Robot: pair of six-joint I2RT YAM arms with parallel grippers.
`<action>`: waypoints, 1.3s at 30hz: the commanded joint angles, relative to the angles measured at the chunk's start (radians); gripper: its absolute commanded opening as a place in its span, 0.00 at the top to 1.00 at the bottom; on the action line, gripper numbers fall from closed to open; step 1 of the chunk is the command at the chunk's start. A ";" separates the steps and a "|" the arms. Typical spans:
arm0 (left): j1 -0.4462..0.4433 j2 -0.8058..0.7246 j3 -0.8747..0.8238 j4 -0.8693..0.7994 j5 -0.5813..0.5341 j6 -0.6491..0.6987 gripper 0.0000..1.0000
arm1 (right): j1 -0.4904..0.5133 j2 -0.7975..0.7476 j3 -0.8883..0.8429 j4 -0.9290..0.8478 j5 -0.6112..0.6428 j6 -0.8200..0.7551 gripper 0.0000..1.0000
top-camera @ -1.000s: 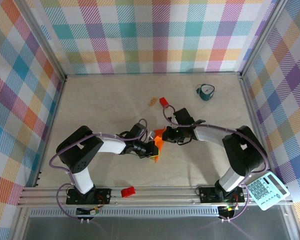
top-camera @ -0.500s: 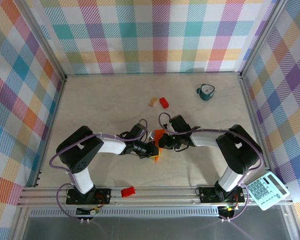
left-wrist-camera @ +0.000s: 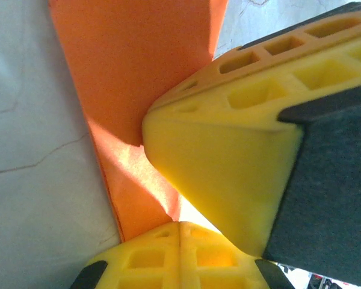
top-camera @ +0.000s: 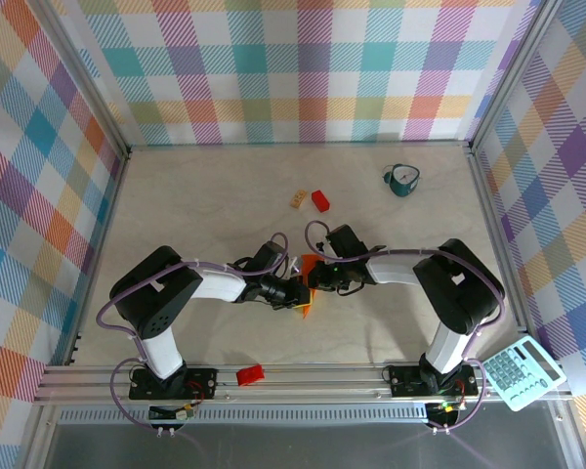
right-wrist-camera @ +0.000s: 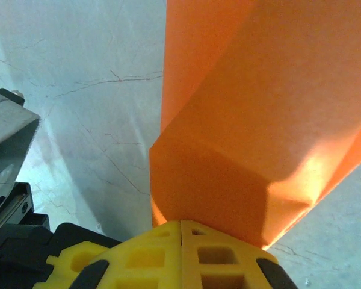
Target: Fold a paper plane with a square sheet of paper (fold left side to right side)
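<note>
Two tools pinch the orange paper

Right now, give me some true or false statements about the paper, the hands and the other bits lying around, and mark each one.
1. The left hand and the right hand are both shut on the folded orange paper. True.
2. The red block lies close beside the tan block. True.
3. The teal mug stands at the far left. False: it stands at the far right.
4. The paper lies flat as an open square. False: it is folded and creased, pinched between the two hands.
5. The calculator sits between the blocks. False: it lies off at the near right corner of the top view.
</note>
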 commanded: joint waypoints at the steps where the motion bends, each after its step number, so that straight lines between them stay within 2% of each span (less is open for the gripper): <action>1: -0.016 0.038 -0.045 -0.117 -0.070 0.011 1.00 | 0.001 0.030 0.022 -0.018 0.037 -0.031 0.98; 12: -0.016 0.049 -0.046 -0.120 -0.068 0.009 1.00 | -0.043 0.050 0.032 -0.015 0.040 -0.061 0.98; 39: -0.017 0.052 -0.057 -0.110 -0.066 0.002 1.00 | -0.228 0.157 0.155 -0.045 -0.007 -0.153 0.97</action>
